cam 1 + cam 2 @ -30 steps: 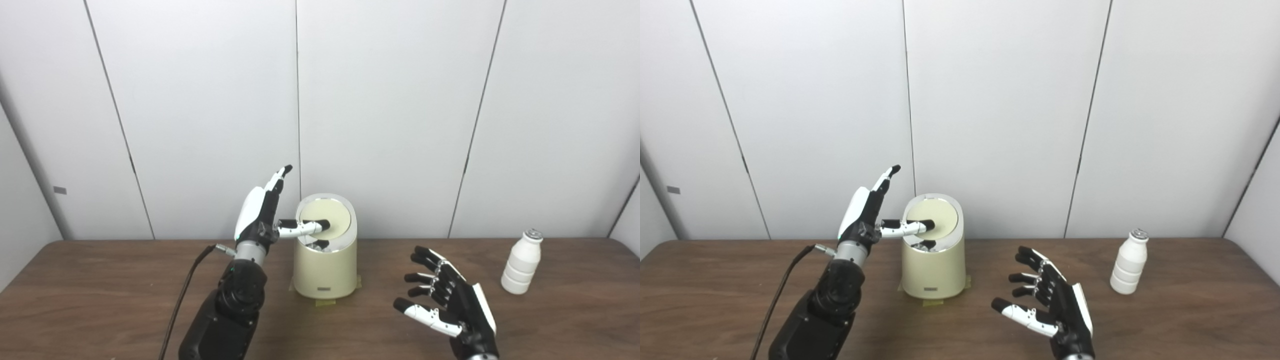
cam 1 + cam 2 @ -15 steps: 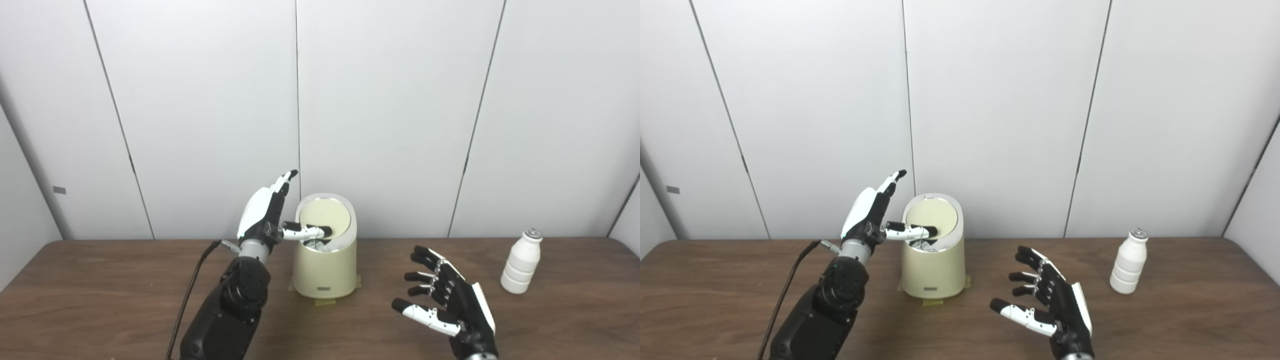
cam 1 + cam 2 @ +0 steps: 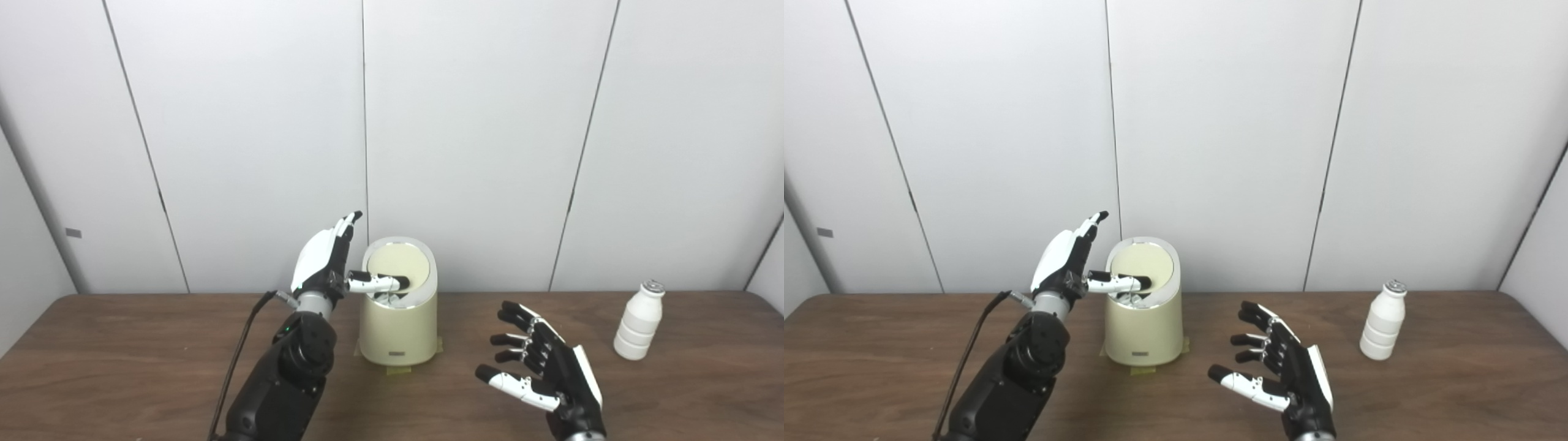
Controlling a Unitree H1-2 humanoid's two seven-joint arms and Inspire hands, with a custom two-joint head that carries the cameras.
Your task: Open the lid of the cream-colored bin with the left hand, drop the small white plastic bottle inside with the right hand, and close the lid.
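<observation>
While the left hand (image 3: 323,260), fingers apart, props the lid (image 3: 398,263), the empty, spread right hand (image 3: 545,373) must fetch the bottle (image 3: 640,321) at three o'clock.

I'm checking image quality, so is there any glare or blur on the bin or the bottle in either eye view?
Left eye view: the bin and bottle look soft, evenly lit. Right eye view: the same, with a faint sheen on the bin's rim.

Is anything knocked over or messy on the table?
Nothing stands out. The bin and the bottle both stand upright on the table, apart from each other. Nothing looks spilled or broken.
</observation>
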